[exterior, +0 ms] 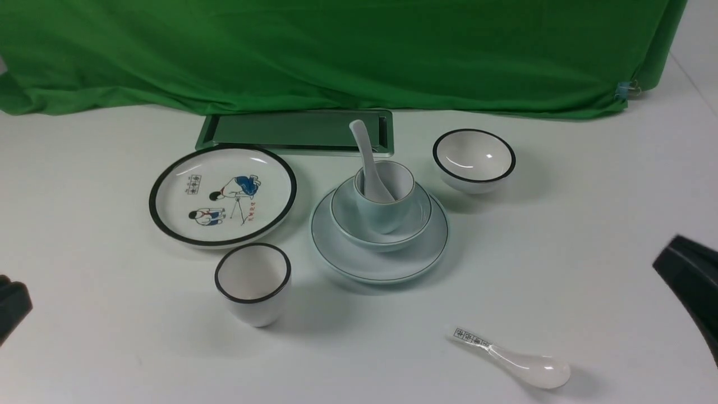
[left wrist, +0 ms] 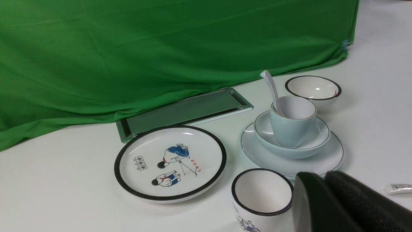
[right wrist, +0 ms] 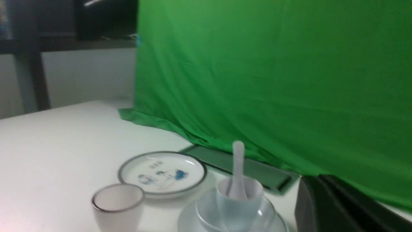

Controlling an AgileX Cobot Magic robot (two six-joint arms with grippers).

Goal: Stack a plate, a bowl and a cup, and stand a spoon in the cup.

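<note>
Closed and gripping nothing, the left gripper [left wrist: 313,175] pokes into the lower right of its own wrist picture, its fingertips together. The right gripper [right wrist: 317,180], at the lower right of its wrist picture, is likewise closed with nothing in its grasp. Both sit at the outer edges of the front picture, which suits arms whose work looks finished.

Around the centre of the front picture, the plate [exterior: 381,269] lies flat as the widest base, the bowl [exterior: 342,216] rests on it, and the cup [exterior: 384,216] stands inside the bowl. That order, wide to narrow, presumably keeps the pile steady. The spoon [exterior: 367,154] is bowl-end down in the cup, its handle leaning on the rim, so the cup wall likely props it. The task appears complete; a bump to the tall handle could still tip the cup.

Only the front picture shows the whole printed spoon [exterior: 530,367], at lower right; the left wrist picture cuts it to a handle end, and the right wrist picture lacks it. The left wrist picture reveals a drawing on the side of the black-rimmed cup [left wrist: 264,206], which the front picture does not show.
</note>
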